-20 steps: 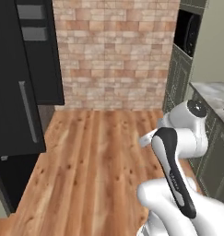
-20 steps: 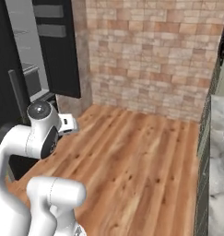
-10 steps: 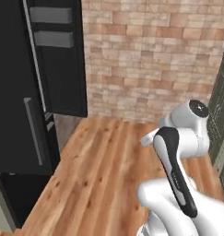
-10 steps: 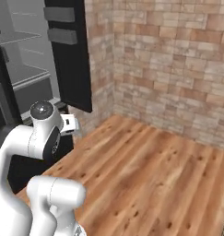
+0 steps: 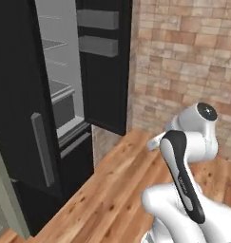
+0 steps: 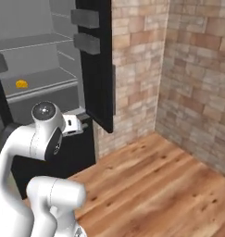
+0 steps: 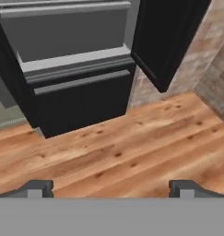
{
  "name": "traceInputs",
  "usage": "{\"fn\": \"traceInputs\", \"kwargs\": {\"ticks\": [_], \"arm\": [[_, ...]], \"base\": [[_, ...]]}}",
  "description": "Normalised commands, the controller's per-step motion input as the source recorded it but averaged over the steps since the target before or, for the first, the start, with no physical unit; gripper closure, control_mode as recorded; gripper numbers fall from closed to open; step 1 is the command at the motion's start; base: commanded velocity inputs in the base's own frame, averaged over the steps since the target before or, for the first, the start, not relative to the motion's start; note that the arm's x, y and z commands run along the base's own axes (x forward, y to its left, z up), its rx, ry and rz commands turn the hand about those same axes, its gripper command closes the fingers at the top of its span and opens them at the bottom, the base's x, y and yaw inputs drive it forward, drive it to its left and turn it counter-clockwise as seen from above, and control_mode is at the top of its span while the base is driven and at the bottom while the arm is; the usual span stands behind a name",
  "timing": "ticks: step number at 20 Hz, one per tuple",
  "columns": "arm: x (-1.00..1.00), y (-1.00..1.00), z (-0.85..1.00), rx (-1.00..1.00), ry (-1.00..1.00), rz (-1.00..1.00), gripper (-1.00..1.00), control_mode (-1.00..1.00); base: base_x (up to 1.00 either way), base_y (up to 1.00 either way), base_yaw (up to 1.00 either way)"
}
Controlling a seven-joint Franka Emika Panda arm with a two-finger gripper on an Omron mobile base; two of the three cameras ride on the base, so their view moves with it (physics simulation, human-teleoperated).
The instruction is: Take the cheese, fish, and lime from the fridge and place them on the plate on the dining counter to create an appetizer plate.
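Observation:
The fridge (image 5: 19, 95) stands tall and black with its right door (image 5: 105, 71) swung open, showing grey shelves and grey door bins. In the right base view a small yellow-orange piece, the cheese (image 6: 21, 84), lies on a middle shelf (image 6: 44, 88) of the fridge. My gripper (image 6: 84, 120) hangs in front of the fridge, below that shelf and apart from it. The hand view looks down at the fridge's lower drawers (image 7: 81, 78), and my gripper (image 7: 111, 189) is open there with nothing between its fingertips (image 7: 37, 188). Fish, lime, plate and dining counter are out of view.
A brick wall (image 6: 188, 78) runs to the right of the fridge and wraps round a corner. A wooden floor (image 7: 122, 147) lies between me and the fridge. A sage-green panel (image 5: 7, 194) borders the fridge's left side. The open door (image 6: 97, 69) juts out towards me.
The whole picture has shifted as the base turned towards the fridge. Its open interior now faces the cameras from closer. The gripper has stayed open.

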Motion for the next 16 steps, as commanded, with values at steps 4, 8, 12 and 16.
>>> {"fn": "traceInputs", "kwargs": {"ticks": [4, 8, 12, 16], "arm": [[0.00, 0.00, 0.00, 0.00, 0.00, 0.00, -1.00, 1.00], [0.00, 0.00, 0.00, 0.00, 0.00, 0.00, -1.00, 1.00], [0.00, 0.00, 0.00, 0.00, 0.00, 0.00, -1.00, 1.00], [0.00, 0.00, 0.00, 0.00, 0.00, 0.00, -1.00, 1.00]], "base": [[0.99, -0.16, 0.59], [0.85, -0.08, 0.59], [0.72, -0.02, 0.56], [0.68, -0.29, 0.52]]}}
